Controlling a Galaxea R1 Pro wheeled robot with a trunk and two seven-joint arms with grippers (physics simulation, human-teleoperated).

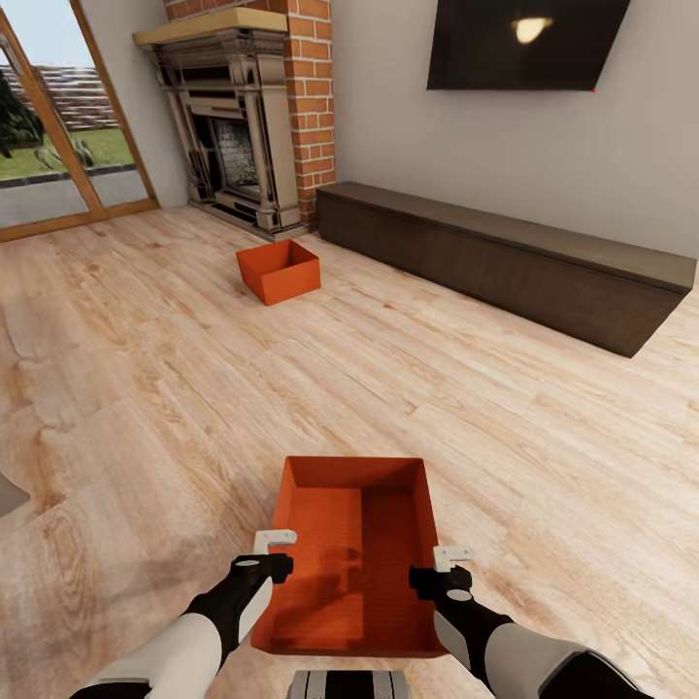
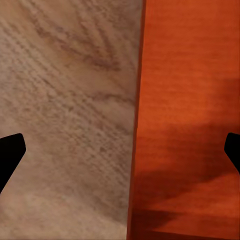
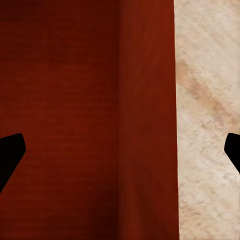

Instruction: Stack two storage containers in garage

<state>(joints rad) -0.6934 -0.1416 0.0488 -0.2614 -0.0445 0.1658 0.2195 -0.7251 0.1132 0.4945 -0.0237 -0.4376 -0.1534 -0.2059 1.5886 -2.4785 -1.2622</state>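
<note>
I am in the living room. One orange-red storage container [image 1: 354, 553] rests on the light wood planks just in front of me. My left gripper [image 1: 275, 551] is open over its left wall, and my right gripper [image 1: 449, 568] is open over its right wall. In the left wrist view the gripper [image 2: 120, 152] has one fingertip over wood and the other over the container [image 2: 190, 100]. The right gripper [image 3: 120, 152] likewise stands astride the container's wall [image 3: 147, 120]. The second storage container [image 1: 279, 270] sits farther off, near the fireplace. The garage and its floor are out of view.
A brick fireplace [image 1: 248, 126] stands at the back, with a glass door [image 1: 58, 146] to its left. A long dark low cabinet [image 1: 505, 257] runs along the right wall under a TV [image 1: 524, 44]. Open wood planks [image 1: 194, 388] lie between the two containers.
</note>
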